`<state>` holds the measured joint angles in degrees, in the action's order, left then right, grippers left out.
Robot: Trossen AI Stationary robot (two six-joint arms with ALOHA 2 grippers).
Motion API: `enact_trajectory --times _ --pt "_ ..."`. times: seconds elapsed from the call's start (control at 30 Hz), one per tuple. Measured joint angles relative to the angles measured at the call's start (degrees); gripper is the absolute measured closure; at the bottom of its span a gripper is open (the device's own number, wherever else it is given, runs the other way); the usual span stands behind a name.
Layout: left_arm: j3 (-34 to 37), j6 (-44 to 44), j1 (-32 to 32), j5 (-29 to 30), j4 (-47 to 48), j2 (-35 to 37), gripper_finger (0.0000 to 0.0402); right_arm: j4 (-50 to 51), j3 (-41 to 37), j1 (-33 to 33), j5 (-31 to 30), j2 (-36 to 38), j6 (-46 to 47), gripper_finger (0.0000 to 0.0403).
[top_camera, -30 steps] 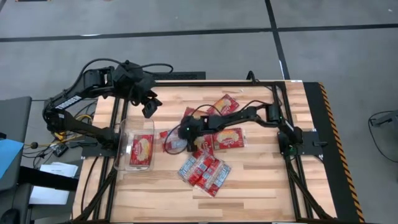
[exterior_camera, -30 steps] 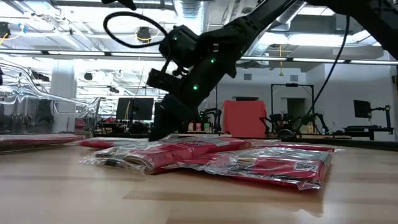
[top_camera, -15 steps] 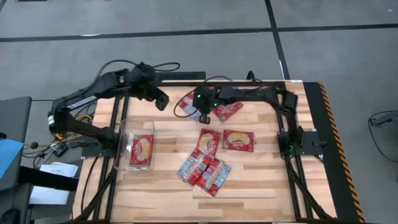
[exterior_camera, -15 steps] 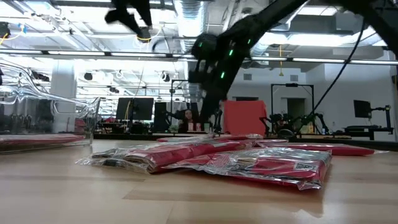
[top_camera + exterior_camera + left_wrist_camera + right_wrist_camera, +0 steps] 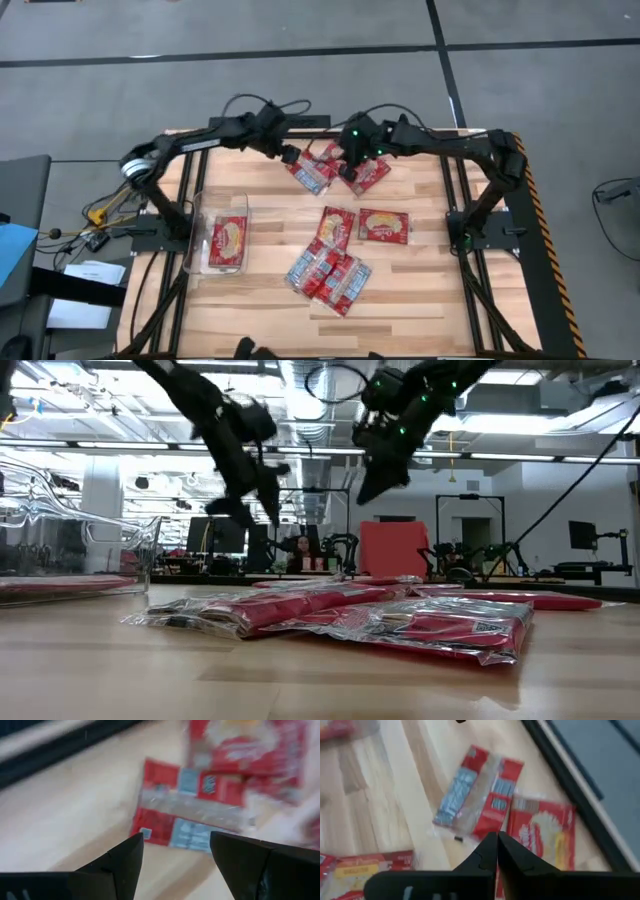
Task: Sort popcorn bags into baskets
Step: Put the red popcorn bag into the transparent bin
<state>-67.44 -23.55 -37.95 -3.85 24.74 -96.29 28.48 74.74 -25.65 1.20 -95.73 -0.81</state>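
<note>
Several red popcorn bags lie flat on the wooden table. A blue-grey-print bag point(image 5: 310, 173) point(image 5: 185, 810) point(image 5: 477, 795) and cream-picture ones point(image 5: 371, 173) point(image 5: 542, 832) are by the far edge. Two more point(image 5: 335, 228) point(image 5: 383, 224) lie mid-table, and a cluster point(image 5: 328, 275) point(image 5: 340, 615) lies nearer. The clear tub point(image 5: 195, 238) point(image 5: 90, 550) on the left has one bag point(image 5: 228, 240) in it. My left gripper point(image 5: 291, 156) point(image 5: 262, 510) point(image 5: 172, 847) hovers open over the blue-grey bag. My right gripper point(image 5: 352, 168) point(image 5: 372, 488) point(image 5: 496, 840) hangs shut and empty above the far bags.
Black frame rails point(image 5: 440, 150) run along the table's far edge and sides, close to both grippers. Bare wood shows between the tub and the mid-table bags and along the near edge.
My right gripper has swept from beside the tub at mid-table to the far edge and then risen. The blue-grey bag that was under it went along and now lies free by the far edge. My left gripper has moved from above the tub toward the far edge and right.
</note>
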Motion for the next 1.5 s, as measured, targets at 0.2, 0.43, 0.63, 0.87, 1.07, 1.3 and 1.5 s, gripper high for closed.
enact_trajectory --times 0.2,0.43,0.63,0.87,1.07,1.3,1.5 --pt "-2.6 0.5 0.2 -0.6 -3.5 -10.4 0.0183 -4.6 -5.5 0.9 0.1 0.1 2.7 0.0386" --pt "-3.1 1.0 0.1 -1.9 -4.9 -15.3 0.0183 -5.1 -6.0 2.1 0.2 0.2 3.0 0.0375" --pt "-3.0 1.8 0.1 -1.7 -5.0 -13.2 0.0183 -5.3 -6.0 2.3 0.1 -1.1 3.0 0.0365" --pt "-3.1 6.4 -0.1 2.6 -6.1 -9.4 0.0183 -8.0 -6.0 3.4 0.5 -3.0 2.7 0.0382" --pt "-2.9 7.7 -1.5 -0.3 -5.7 -13.5 0.0183 -8.4 -6.1 3.6 0.8 -4.1 3.4 0.0379" --pt "-3.0 8.3 -1.9 -5.7 -7.0 -16.5 0.0183 -10.9 -6.0 3.5 0.9 -4.1 3.6 0.0364" --pt "-3.4 7.5 -1.6 -10.1 -7.3 -18.1 0.0184 -12.7 -5.8 4.2 0.2 -5.8 2.7 0.0379"
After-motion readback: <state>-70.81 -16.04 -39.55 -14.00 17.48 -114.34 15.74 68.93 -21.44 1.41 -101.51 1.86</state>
